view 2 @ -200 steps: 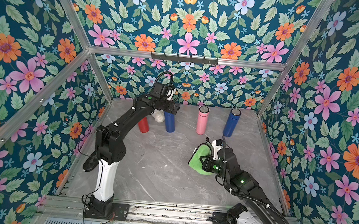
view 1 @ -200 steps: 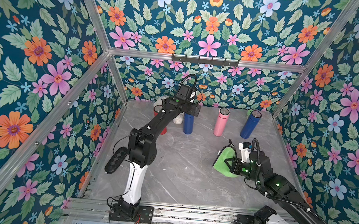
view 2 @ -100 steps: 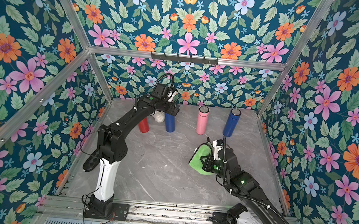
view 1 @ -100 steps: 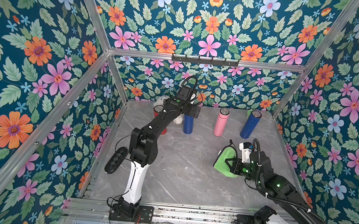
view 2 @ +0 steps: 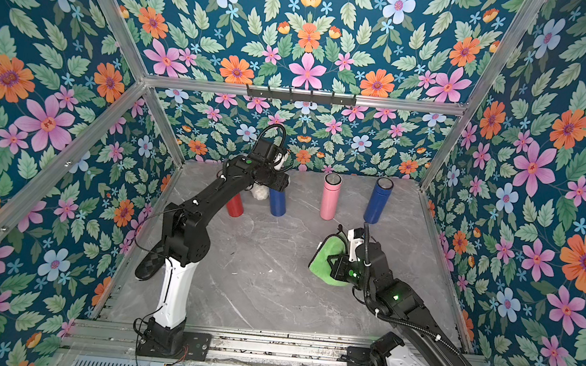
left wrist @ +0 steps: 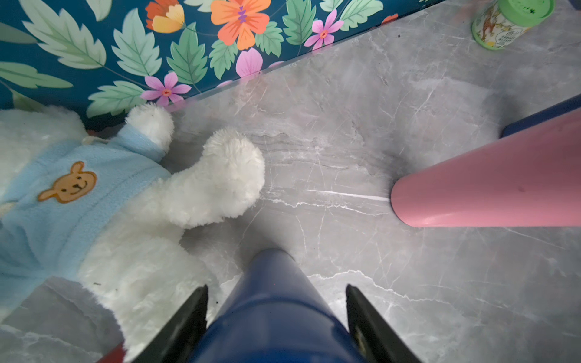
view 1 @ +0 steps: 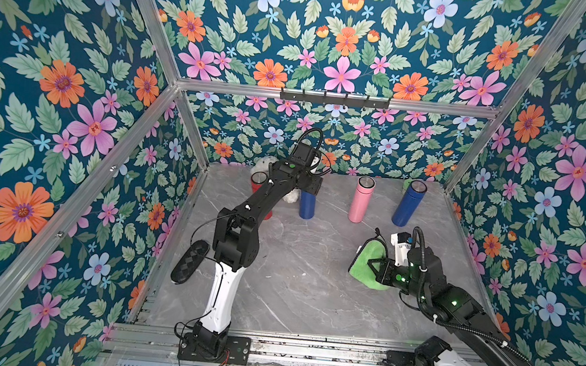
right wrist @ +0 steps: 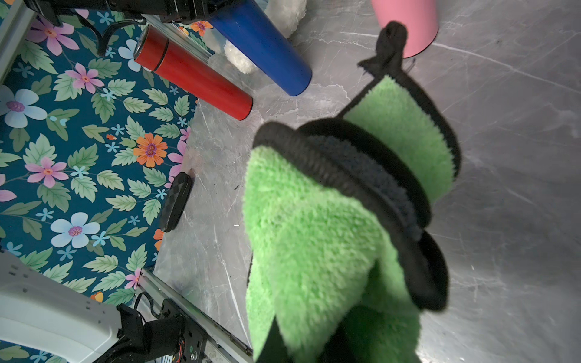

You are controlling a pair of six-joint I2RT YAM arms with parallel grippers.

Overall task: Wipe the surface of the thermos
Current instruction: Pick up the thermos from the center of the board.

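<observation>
Left gripper [left wrist: 276,292] jaws are straddling the likely slick, rigid blue thermos [left wrist: 273,330] near its top, contact unclear; right gripper [view 1: 371,266] jaws are clamping the cloth [view 1: 369,251].

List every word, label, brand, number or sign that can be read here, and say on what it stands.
No text can be read.
Green-lidded can: print on its label, too blurred to read.
Plush bear's blue shirt: a bear-face patch, no words.
Red thermos, pink thermos, left blue thermos, right blue thermos: no lettering shows.
</observation>
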